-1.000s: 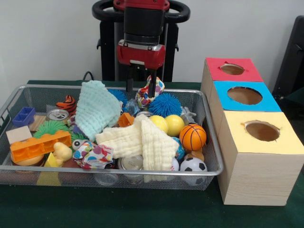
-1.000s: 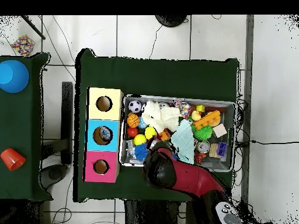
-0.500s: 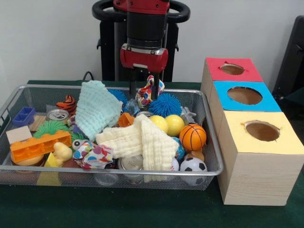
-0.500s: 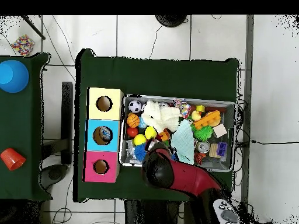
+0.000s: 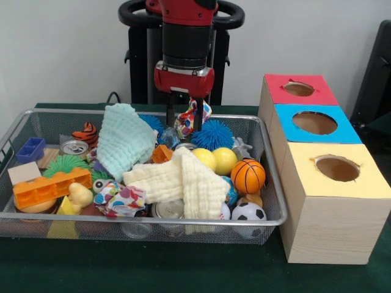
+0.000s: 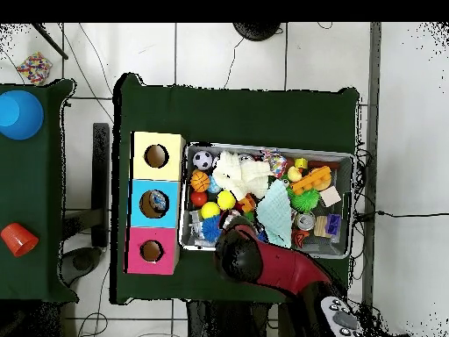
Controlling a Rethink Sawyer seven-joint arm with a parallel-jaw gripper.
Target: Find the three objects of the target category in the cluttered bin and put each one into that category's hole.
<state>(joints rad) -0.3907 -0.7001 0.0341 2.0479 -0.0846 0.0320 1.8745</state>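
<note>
While its fingers stay open around the patterned cloth (image 5: 190, 118), the gripper (image 5: 184, 119) has lowered slightly over the wire bin (image 5: 269, 183).

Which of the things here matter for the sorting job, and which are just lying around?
Job: gripper, open around the patterned cloth; bin; red box, blue box and yellow box with holes; probably the green cloth and cream cloth too.

Lying about: basketball, soccer ball, orange block, can.
</note>
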